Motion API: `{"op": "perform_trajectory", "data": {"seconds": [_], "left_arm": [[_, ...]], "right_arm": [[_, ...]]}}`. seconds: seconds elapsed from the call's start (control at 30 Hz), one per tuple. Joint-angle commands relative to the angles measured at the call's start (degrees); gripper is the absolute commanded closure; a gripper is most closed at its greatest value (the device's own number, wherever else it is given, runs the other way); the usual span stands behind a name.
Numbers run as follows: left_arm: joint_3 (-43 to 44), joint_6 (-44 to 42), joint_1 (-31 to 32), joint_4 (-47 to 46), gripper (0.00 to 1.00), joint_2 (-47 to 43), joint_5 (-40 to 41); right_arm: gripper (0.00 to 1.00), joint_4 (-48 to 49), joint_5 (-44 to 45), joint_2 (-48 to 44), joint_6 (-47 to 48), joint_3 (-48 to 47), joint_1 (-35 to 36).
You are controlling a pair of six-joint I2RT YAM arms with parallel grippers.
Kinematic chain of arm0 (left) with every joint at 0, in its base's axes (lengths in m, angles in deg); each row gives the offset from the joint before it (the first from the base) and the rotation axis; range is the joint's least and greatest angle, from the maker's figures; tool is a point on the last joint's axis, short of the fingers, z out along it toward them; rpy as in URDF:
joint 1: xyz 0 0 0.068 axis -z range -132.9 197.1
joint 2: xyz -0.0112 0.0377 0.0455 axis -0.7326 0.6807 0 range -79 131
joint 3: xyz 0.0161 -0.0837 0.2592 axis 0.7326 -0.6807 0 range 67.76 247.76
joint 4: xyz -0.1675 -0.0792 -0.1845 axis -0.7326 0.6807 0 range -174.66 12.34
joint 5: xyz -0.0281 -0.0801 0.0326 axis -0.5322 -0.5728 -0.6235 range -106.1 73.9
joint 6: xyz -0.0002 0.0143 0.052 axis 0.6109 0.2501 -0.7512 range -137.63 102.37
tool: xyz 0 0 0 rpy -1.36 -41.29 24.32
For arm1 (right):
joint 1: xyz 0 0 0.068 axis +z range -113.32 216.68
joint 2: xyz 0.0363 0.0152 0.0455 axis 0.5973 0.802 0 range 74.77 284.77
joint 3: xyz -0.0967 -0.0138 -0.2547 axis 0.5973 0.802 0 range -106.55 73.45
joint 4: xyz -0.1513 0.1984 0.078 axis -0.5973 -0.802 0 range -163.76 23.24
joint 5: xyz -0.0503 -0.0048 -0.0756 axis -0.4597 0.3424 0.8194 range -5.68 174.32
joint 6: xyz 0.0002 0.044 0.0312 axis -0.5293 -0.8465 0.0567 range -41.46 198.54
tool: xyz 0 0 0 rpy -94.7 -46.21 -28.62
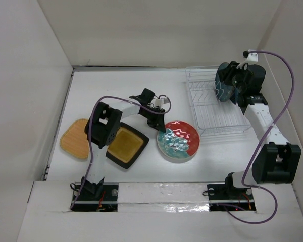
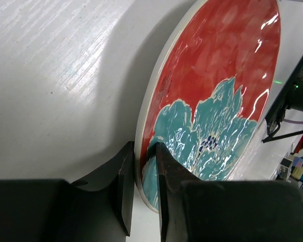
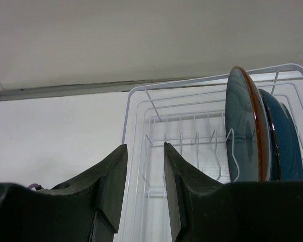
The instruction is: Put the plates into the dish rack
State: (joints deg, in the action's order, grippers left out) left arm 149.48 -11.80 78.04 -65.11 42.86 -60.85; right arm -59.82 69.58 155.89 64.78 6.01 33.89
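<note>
Left hand (image 2: 144, 151) grips the glossy red-and-teal plate (image 2: 217, 91) by its rim.

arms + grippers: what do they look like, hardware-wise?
The left arm and right arm have white links with boxy black joint housings. A purple cable runs along each. The left gripper and right gripper have matte black, wedge-shaped fingers. No markings visible.

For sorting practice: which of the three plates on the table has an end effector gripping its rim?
The red-teal-white marbled plate, pinched by the left end effector; the mustard plate and tan-orange plate lie untouched.
</note>
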Motion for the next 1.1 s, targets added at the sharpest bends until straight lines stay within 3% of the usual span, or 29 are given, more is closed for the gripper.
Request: {"op": "perform_trajectory", "data": {"seconds": [0.0,0.4,0.83,0.87,0.97,1.07], "left_arm": [[-2.96,-3.1,0.97,2.95,1.0,-1.17,9.49],[-5.6,1.29,-2.73,-0.47,1.0,-20.77,11.88],[-6.65,6.57,-5.19,-7.77,1.0,-30.98,8.28],[-6.48,7.26,-5.19,-8.12,1.0,-32.38,8.97],[-6.21,8.15,-5.71,-9.97,1.0,-34.84,9.16],[-6.04,9.2,-7.03,-11.55,1.0,-37.75,8.89]], "right_arm": [[0.59,2.99,-0.55,-1.84,-0.13,-0.5,-0.82],[0.54,5.1,-4.24,-4.74,-1.53,0.91,0.33],[0.49,5.02,-5.91,-10.63,-2.5,1.61,6.3],[0.58,4.93,-6.0,-11.33,-2.5,1.61,6.91],[0.99,4.49,-6.44,-12.04,-2.06,1.79,10.16],[1.0,5.62,-8.19,-12.39,-2.06,2.83,13.94]]}}
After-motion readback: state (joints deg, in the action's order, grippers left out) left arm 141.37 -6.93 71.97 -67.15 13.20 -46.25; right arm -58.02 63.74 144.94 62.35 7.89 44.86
